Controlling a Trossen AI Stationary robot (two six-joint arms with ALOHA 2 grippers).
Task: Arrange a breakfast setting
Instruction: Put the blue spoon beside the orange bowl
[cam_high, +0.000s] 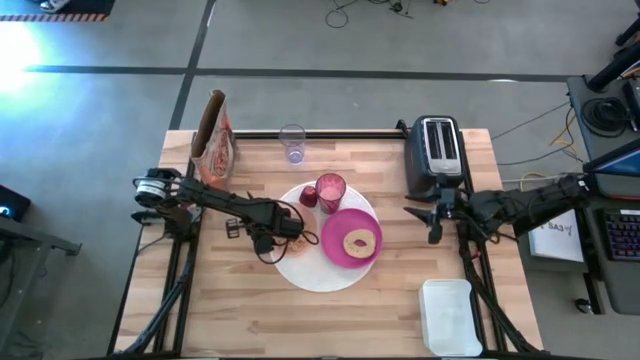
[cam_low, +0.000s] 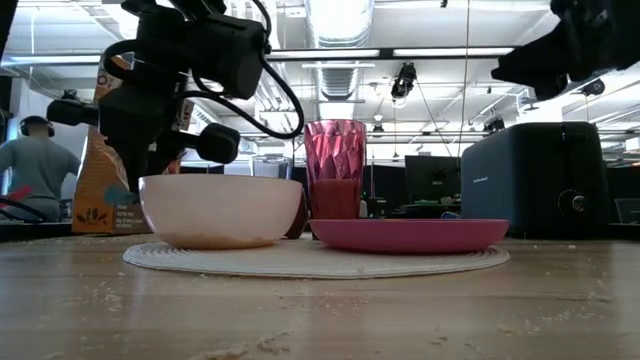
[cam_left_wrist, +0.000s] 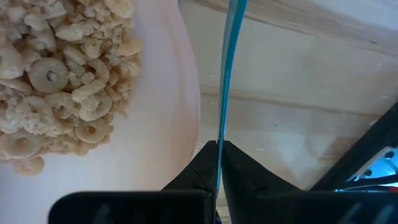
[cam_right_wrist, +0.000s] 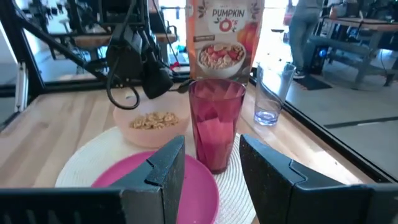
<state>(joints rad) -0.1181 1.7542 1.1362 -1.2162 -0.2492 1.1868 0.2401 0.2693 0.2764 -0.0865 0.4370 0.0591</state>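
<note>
- Left pincer (cam_left_wrist: 217, 163), over the bare table, is clamped on the teal spoon (cam_left_wrist: 227, 74) beside the cereal bowl (cam_left_wrist: 168, 124); a careless drop could clip the rim, spilling cereal.
- Right pincer (cam_right_wrist: 211, 163) waits apart near the toaster (cam_high: 437, 150).
</note>
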